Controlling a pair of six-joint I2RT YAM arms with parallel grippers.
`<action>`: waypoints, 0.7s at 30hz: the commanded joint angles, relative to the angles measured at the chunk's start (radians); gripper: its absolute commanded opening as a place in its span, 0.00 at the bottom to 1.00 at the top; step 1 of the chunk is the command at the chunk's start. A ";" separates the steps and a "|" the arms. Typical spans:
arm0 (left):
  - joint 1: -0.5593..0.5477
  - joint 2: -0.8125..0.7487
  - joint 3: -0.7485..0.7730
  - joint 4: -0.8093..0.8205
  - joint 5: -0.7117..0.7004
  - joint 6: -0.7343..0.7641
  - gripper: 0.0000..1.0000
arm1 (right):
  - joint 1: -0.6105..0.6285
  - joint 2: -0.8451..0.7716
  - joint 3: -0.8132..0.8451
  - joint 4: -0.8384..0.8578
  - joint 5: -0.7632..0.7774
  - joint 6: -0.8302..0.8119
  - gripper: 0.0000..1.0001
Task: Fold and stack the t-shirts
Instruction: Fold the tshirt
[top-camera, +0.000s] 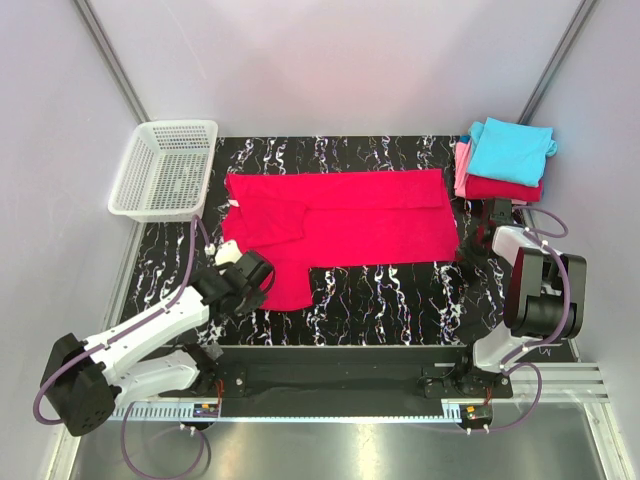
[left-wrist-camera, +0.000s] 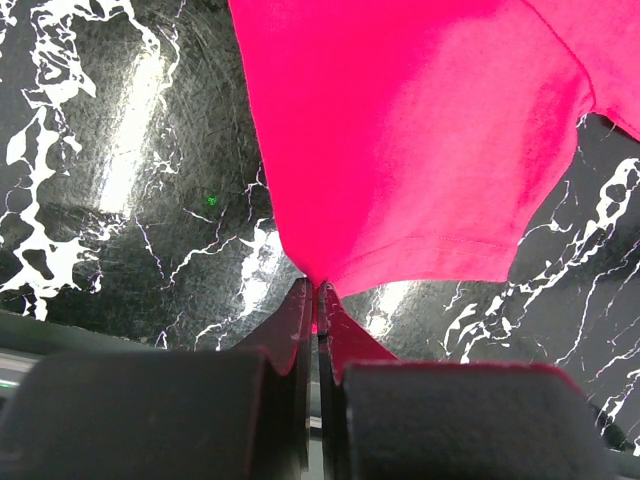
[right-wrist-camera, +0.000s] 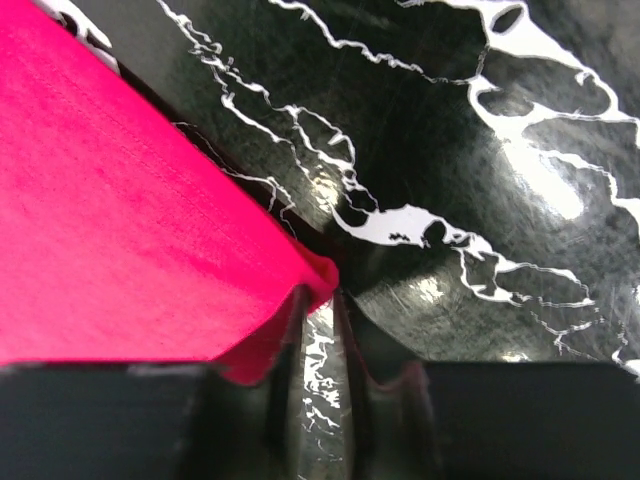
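A crimson-red t-shirt (top-camera: 350, 215) lies spread across the black marbled table (top-camera: 380, 290), one sleeve folded in at the left. My left gripper (top-camera: 262, 282) is at the shirt's near-left flap. In the left wrist view it (left-wrist-camera: 318, 292) is shut, pinching the cloth's (left-wrist-camera: 420, 150) hem. My right gripper (top-camera: 478, 243) is at the shirt's near-right corner. In the right wrist view it (right-wrist-camera: 320, 295) stands a narrow gap apart, with bare table showing between the fingers. The cloth corner (right-wrist-camera: 150, 240) lies against the left finger's tip. Folded turquoise (top-camera: 512, 150), pink (top-camera: 463, 165) and red (top-camera: 500, 188) shirts are stacked at the far right.
A white mesh basket (top-camera: 165, 170) stands at the far left corner, partly off the table. Pale walls close in the left, back and right. The arms' bases and a rail run along the near edge (top-camera: 340, 380).
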 joint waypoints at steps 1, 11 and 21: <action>-0.004 -0.015 0.041 -0.005 -0.037 0.009 0.00 | -0.005 0.028 0.024 0.017 -0.004 -0.005 0.18; -0.004 -0.100 0.039 -0.082 -0.067 -0.038 0.00 | -0.009 -0.075 -0.051 -0.013 0.022 0.038 0.00; -0.006 -0.183 -0.021 -0.122 -0.046 -0.077 0.00 | -0.009 -0.173 -0.119 -0.043 0.075 0.064 0.00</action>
